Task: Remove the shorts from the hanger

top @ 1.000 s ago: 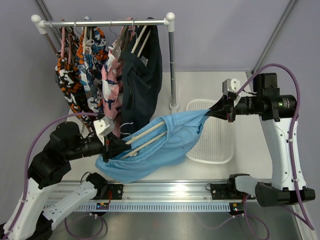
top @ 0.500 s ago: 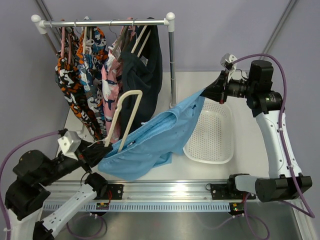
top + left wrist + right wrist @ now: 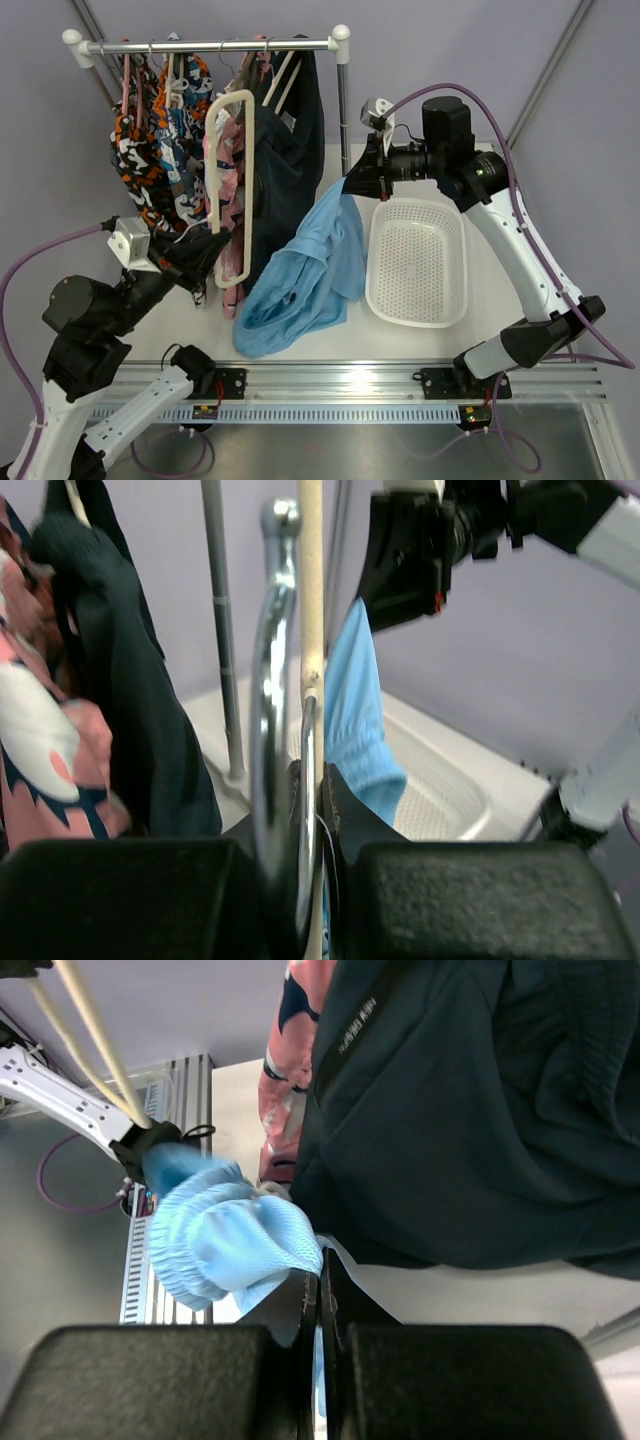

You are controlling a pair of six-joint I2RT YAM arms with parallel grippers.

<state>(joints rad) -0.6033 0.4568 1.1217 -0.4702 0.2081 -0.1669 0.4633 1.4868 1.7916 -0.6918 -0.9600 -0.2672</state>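
My left gripper [image 3: 213, 252] is shut on the neck of a cream hanger [image 3: 228, 160] and holds it upright in front of the rack; the hanger looks bare. In the left wrist view the jaws [image 3: 318, 780] clamp its metal hook and cream bar [image 3: 311, 600]. My right gripper [image 3: 348, 183] is shut on one edge of the light sky-blue shorts [image 3: 310, 270], which hang down with their lower end heaped on the table. The right wrist view shows the blue cloth [image 3: 225, 1235] pinched at my gripper [image 3: 318, 1260]. The dark navy shorts [image 3: 285, 170] hang on the rack.
Orange-patterned [image 3: 150, 150] and pink-patterned garments [image 3: 215, 170] hang on the white rack [image 3: 215, 45], whose post [image 3: 345, 140] stands just left of my right gripper. A white perforated basket [image 3: 415, 305] lies on the table to the right of the blue shorts.
My left gripper swung the hanger from lying low to upright by the rack. My right gripper moved up and left with the blue shorts, which slid off the hanger and now droop to the table.
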